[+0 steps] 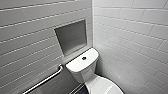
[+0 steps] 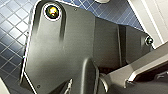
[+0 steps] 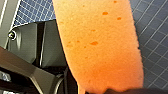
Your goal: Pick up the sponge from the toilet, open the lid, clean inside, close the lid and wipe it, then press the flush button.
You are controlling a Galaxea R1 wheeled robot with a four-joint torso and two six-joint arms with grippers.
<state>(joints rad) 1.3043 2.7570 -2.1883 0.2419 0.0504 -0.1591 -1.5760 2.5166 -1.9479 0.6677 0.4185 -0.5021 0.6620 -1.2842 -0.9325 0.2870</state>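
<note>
**Sponge in the grip, lid work not yet begun**

Done, judging by the present lie of things: the picking up. Small orange-red porous oblong sponge (image 3: 100,45) off the toilet and, by every sign, clamped at one end in the right gripper (image 3: 111,90). Looming large before the right wrist camera, with dark blue square-tiled floor (image 3: 155,37) behind. Grip itself hard to make out; inferred from the sponge hanging free above the floor.

Left to do, apparently all the rest. Smooth white oval plastic lid (image 1: 103,86) seemingly down over the bowl of the glossy white ceramic toilet (image 1: 82,72). So no opening, no cleaning inside, no closing and wiping as yet. Small dark round flush button (image 1: 84,58) in the middle of the flat tank top, with nothing touching it.

Pose: right wrist looking past the sponge onto floor tiles rather than ceramic, so judged short of the bowl. Left wrist likewise above dark blue floor. Left gripper's state: impossible to tell.

Around the toilet: pale tiled walls, a recessed grey wall niche (image 1: 71,37) above the tank, a metal grab bar (image 1: 45,80) on the wall beside it.
</note>
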